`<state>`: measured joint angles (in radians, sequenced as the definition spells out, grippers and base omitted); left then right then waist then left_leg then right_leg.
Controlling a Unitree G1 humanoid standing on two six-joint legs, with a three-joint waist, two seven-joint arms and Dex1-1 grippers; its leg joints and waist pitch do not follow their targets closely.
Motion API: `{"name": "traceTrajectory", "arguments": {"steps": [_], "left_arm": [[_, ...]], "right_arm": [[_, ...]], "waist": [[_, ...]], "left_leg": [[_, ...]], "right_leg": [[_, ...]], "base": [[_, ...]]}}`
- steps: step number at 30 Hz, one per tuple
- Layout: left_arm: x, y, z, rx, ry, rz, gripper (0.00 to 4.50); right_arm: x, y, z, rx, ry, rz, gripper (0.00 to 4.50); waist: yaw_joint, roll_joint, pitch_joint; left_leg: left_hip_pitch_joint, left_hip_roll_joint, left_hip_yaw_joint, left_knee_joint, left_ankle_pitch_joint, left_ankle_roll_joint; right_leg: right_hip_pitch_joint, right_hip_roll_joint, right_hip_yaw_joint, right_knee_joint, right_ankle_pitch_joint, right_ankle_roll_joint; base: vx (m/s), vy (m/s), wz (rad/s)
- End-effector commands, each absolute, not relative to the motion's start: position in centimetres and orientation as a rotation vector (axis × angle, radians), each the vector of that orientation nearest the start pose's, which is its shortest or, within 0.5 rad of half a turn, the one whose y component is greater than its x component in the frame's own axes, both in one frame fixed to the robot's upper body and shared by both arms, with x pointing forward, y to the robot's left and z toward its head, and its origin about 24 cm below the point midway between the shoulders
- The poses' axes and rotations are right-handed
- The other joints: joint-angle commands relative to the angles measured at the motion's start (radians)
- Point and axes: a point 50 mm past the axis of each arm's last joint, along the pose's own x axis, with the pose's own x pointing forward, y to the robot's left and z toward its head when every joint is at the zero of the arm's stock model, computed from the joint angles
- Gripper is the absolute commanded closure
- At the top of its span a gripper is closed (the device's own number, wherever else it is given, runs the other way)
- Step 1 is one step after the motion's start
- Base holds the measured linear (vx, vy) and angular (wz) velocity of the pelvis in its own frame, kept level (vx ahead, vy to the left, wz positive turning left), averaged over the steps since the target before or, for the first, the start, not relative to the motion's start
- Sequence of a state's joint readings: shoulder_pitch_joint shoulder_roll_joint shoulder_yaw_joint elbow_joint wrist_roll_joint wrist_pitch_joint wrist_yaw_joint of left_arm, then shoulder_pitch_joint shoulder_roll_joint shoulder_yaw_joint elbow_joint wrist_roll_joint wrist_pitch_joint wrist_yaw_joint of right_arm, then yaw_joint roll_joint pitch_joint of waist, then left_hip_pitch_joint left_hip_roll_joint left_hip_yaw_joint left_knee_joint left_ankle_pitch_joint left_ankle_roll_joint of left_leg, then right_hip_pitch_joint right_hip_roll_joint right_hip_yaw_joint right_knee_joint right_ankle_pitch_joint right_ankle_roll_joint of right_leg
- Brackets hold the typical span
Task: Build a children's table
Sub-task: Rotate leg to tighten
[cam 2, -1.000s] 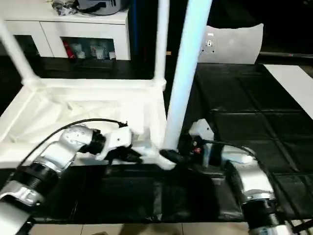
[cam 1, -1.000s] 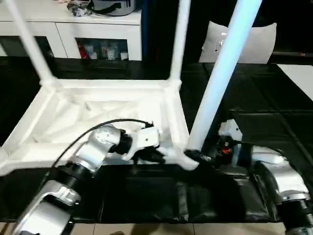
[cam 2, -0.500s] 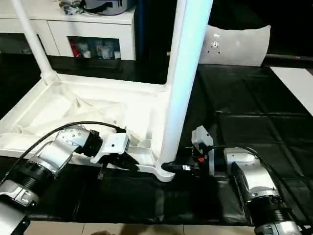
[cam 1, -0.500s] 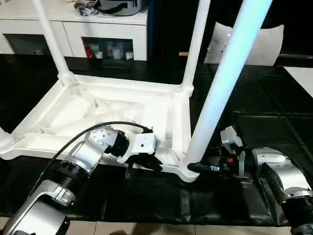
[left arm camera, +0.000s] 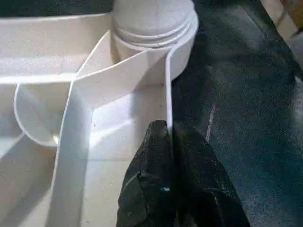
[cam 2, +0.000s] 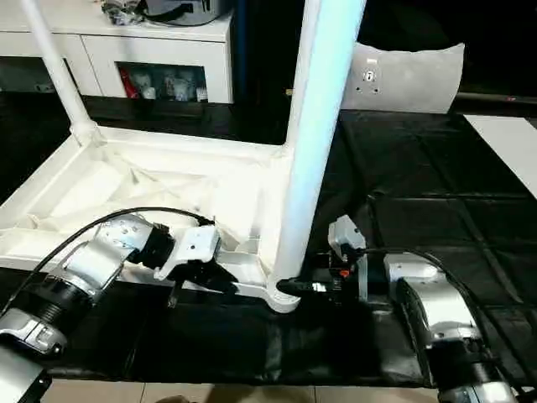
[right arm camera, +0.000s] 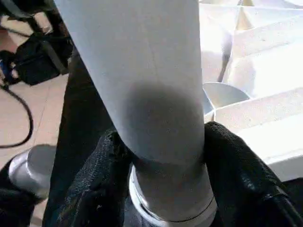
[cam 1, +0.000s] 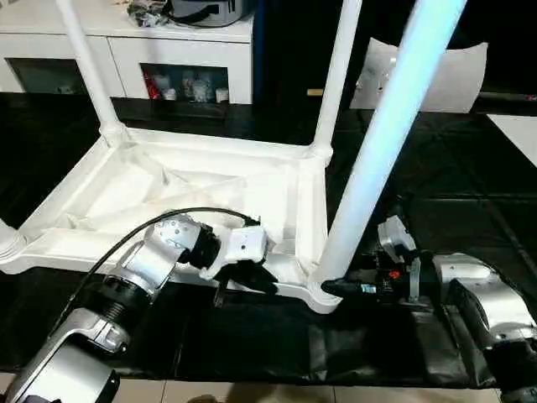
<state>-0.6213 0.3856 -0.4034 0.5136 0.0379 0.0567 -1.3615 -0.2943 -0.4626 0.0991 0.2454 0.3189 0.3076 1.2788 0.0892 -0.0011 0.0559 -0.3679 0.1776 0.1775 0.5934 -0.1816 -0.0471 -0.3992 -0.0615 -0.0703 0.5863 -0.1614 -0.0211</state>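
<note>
The left gripper (left arm camera: pixel 171 142) has its two black fingers pressed together on the thin side wall of the white plastic rectangular table top (cam 1: pixel 193 180), which lies upside down with its ribbed underside facing up. Just beyond those fingertips along the same wall sits the round corner socket (left arm camera: pixel 154 28) nearest the robot.

The right gripper (right arm camera: pixel 163 156) has its jaws part-way apart, clasped round the base of a long white tapered tubular leg (cam 1: pixel 382 143); one padded finger (right arm camera: pixel 241 175) lies on each side of the tube, just above its ringed end. That leg stands in the corner socket between the two grippers and leans slightly towards the right gripper's side.

Farther out from both jaws, two more white tubular legs (cam 1: pixel 336 75) stand upright in the far corner sockets. The whole table rests on a black mat (cam 1: pixel 470 185). Beyond it stands a white cabinet with glass doors (cam 1: pixel 180 63).
</note>
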Motion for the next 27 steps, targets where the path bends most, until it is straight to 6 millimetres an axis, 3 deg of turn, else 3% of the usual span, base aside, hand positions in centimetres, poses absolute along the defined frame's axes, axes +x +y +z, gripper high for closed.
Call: {"name": "traceTrajectory", "arguments": {"steps": [1, 2, 3, 5, 7, 9, 14, 18, 21, 26, 27], "left_arm": [[31.3, 9.4, 6.8, 0.522, 0.404, -1.52, 4.5], [31.7, 9.1, 6.9, 0.518, 0.399, -1.47, 4.5], [32.2, 8.5, 7.0, 0.505, 0.389, -1.408, 4.5], [32.4, 8.3, 7.0, 0.496, 0.384, -1.378, 4.5], [33.3, 6.9, 7.2, 0.432, 0.372, -1.258, 4.5], [33.9, 5.8, 7.4, 0.38, 0.369, -1.169, 4.5], [34.7, 3.9, 7.8, 0.369, 0.346, -1.044, 4.5], [34.8, 3.6, 7.8, 0.389, 0.339, -1.024, 4.5], [34.7, 3.8, 7.6, 0.389, 0.345, -1.028, 4.5], [34.6, 4.8, 7.2, 0.405, 0.361, -1.048, 4.5], [34.3, 5.5, 7.0, 0.444, 0.354, -1.1, 4.5]], "right_arm": [[27.4, -15.2, 5.8, 0.096, 0.314, 1.248, 2.51], [28.0, -14.5, 5.9, 0.105, 0.297, 1.162, 2.51], [28.7, -13.8, 5.9, 0.118, 0.278, 1.079, 2.51], [29.0, -13.4, 6.0, 0.123, 0.27, 1.045, 2.51], [30.0, -12.3, 5.5, 0.097, 0.294, 0.869, 2.51], [30.7, -11.4, 5.2, 0.133, 0.312, 0.74, 2.51], [32.1, -10.3, 4.7, 0.095, 0.331, 0.513, 2.52], [32.7, -10.2, 5.2, 0.086, 0.305, 0.453, 2.52], [32.8, -10.4, 5.6, 0.092, 0.285, 0.455, 1.85], [32.4, -11.1, 5.7, 0.066, 0.262, 0.508, 1.45], [32.3, -12.3, 5.9, 0.103, 0.239, 0.523, 1.37]], "waist": [[-0.007, -0.013, -0.063], [-0.011, -0.014, -0.062], [-0.015, -0.007, -0.059], [-0.028, -0.01, -0.059], [-0.048, -0.007, -0.06], [-0.066, -0.008, -0.066], [-0.076, -0.007, -0.069], [-0.071, -0.006, -0.073], [-0.07, -0.006, -0.074], [-0.069, -0.004, -0.072], [-0.068, -0.006, -0.072]], "left_leg": [[0.016, 0.054, -0.015, -0.068, -0.204, 0.048], [0.016, 0.052, -0.016, -0.068, -0.217, 0.043], [0.021, 0.049, -0.017, -0.068, -0.243, 0.026], [0.017, 0.042, -0.024, -0.068, -0.269, 0.004], [0.017, 0.045, -0.028, -0.071, -0.283, 0.001], [0.007, 0.045, -0.031, -0.073, -0.263, 0.007], [0.011, 0.039, -0.021, -0.064, -0.224, 0.029], [0.007, 0.042, -0.018, -0.063, -0.174, 0.058], [0.007, 0.042, -0.016, -0.062, -0.156, 0.072], [0.008, 0.044, -0.017, -0.064, -0.175, 0.071], [0.006, 0.044, -0.018, -0.064, -0.177, 0.074]], "right_leg": [[0.043, -0.087, 0.044, -0.08, -0.412, -0.166], [0.042, -0.087, 0.043, -0.083, -0.438, -0.158], [0.035, -0.086, 0.042, -0.092, -0.494, -0.139], [0.041, -0.089, 0.034, -0.101, -0.572, -0.103], [0.038, -0.087, 0.033, -0.102, -0.553, -0.101], [0.048, -0.087, 0.035, -0.094, -0.479, -0.124], [0.041, -0.084, 0.042, -0.092, -0.387, -0.163], [0.049, -0.082, 0.045, -0.082, -0.299, -0.179], [0.052, -0.082, 0.046, -0.078, -0.247, -0.199], [0.054, -0.082, 0.044, -0.081, -0.274, -0.195], [0.056, -0.084, 0.046, -0.081, -0.282, -0.189]], "base": [[0.0, 0.0, 0.0], [0.0, 0.0, 0.0], [0.0, 0.0, 0.0], [0.0, 0.0, 0.0], [0.0, 0.0, 0.0], [0.0, 0.0, 0.0], [0.0, 0.0, 0.0], [0.0, 0.0, 0.0], [0.0, 0.0, 0.0], [0.0, 0.0, 0.0], [0.0, 0.0, 0.0]]}}
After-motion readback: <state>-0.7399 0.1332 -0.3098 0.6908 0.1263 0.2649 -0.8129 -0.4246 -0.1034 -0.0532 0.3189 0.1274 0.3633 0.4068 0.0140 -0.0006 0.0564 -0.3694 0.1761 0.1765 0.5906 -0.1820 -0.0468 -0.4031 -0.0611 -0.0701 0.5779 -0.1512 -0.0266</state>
